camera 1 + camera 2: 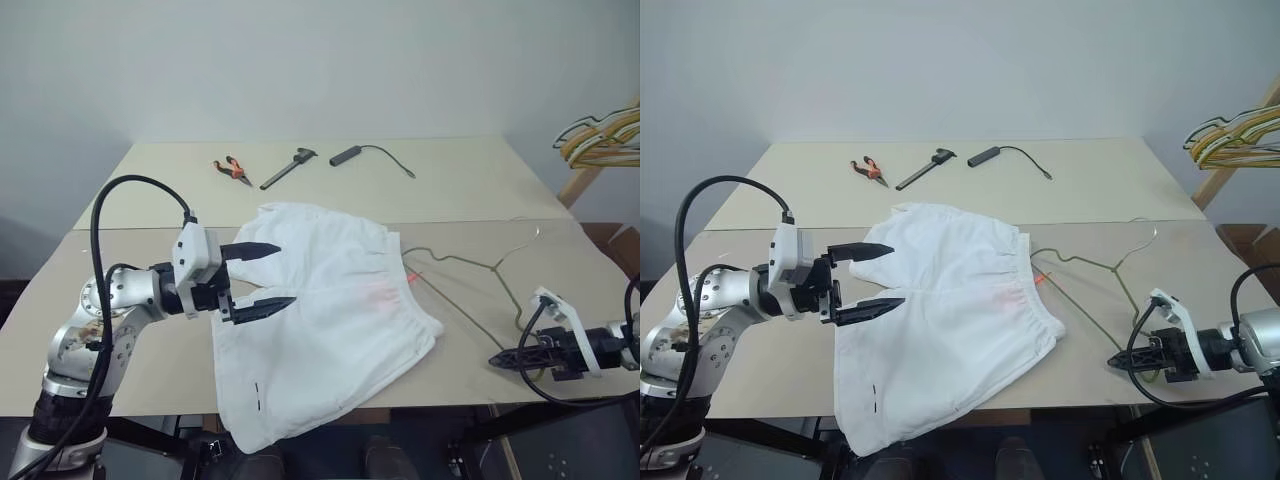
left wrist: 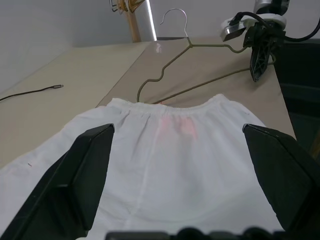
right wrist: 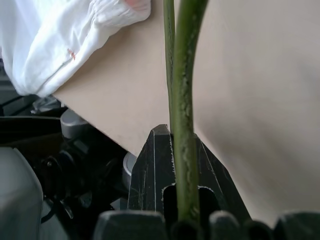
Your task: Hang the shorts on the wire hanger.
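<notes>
The white shorts (image 1: 330,310) lie spread in the middle of the near table, waistband toward the right, one leg hanging over the front edge. My left gripper (image 1: 262,275) hovers open just above their left side, nothing between its fingers (image 2: 75,175). The thin dark wire hanger (image 1: 490,267) is held to the right of the shorts, tilted with its hook off the table, one corner beside the waistband. My right gripper (image 1: 510,360) is shut on the hanger's lower wire (image 3: 182,100) near the table's front right edge. The left wrist view looks across the shorts (image 2: 170,165) to the hanger (image 2: 200,65).
On the far table lie orange-handled pliers (image 1: 232,169), a dark tool (image 1: 288,168) and a black handle with a cable (image 1: 346,155). A bunch of coloured hangers (image 1: 600,135) hangs on a wooden stand at the right. The table edge (image 3: 115,130) drops off close to my right gripper.
</notes>
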Motion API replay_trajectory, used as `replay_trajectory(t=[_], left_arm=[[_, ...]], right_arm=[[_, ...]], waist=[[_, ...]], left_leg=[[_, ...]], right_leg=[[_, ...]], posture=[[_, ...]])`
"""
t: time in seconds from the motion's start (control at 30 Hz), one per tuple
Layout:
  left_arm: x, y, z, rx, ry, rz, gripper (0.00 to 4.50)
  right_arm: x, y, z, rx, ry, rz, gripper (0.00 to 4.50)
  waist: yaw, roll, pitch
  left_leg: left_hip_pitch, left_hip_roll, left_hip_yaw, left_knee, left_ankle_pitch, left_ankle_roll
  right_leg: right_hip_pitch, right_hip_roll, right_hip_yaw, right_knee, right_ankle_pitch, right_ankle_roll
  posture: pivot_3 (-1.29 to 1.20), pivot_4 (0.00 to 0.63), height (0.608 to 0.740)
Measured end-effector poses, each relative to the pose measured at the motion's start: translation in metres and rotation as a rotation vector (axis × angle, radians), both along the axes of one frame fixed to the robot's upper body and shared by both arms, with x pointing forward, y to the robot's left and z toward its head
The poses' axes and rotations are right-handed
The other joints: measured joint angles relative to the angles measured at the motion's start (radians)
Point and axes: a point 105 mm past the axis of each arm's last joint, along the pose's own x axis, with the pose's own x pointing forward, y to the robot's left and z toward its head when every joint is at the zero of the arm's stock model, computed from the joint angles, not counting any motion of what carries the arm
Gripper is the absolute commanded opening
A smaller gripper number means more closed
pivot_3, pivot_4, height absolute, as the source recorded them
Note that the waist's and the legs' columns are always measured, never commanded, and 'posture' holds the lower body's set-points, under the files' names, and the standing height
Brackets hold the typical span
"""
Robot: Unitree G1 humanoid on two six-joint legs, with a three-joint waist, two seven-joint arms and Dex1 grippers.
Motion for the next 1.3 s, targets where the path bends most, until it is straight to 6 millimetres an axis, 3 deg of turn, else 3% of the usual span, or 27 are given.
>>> replay_trajectory(t=[0.27, 0.57, 0.93, 1.1, 1.3], left_arm=[[-0.001, 0.001, -0.004, 0.004, 0.013, 0.005, 4.47], [0.000, -0.002, -0.004, 0.015, 0.009, -0.007, 4.47], [-0.003, 0.001, -0.005, 0.030, 0.004, 0.017, 4.47], [-0.004, 0.003, -0.008, 0.032, 0.011, 0.029, 4.47], [-0.007, 0.007, -0.008, 0.051, 0.000, 0.037, 4.47]], right_arm=[[-0.009, 0.001, -0.001, -0.010, 0.044, 0.074, 0.00], [0.044, 0.025, -0.015, 0.017, -0.021, 0.077, 0.00], [0.075, 0.035, -0.017, 0.031, -0.036, 0.045, 0.00], [0.074, 0.039, -0.018, 0.016, -0.021, 0.108, 0.00], [0.058, 0.024, -0.007, -0.023, -0.024, 0.169, 0.00]], waist=[[0.013, 0.000, 0.000], [0.013, 0.000, 0.000], [0.034, 0.000, 0.000], [0.040, 0.001, -0.001], [0.062, 0.001, 0.000]], left_leg=[[0.000, 0.000, 0.001, 0.000, 0.000, 0.000], [0.000, 0.000, 0.000, -0.001, 0.000, 0.000], [0.000, 0.000, 0.000, -0.001, 0.001, -0.001], [0.000, 0.000, -0.001, -0.002, 0.001, -0.001], [-0.001, 0.000, -0.001, -0.002, 0.001, -0.001]], right_leg=[[0.000, 0.000, 0.000, 0.000, 0.000, 0.000], [-0.001, 0.001, -0.001, -0.002, 0.001, -0.001], [-0.001, 0.001, -0.001, 0.000, 0.001, -0.002], [-0.001, 0.001, -0.001, -0.001, 0.001, -0.002], [-0.002, 0.001, -0.001, -0.001, 0.001, -0.002]], posture=[[0.00, 0.067, 0.740], [0.05, 0.057, 0.740], [0.09, 0.047, 0.740], [0.12, 0.035, 0.740], [0.12, 0.050, 0.740]])
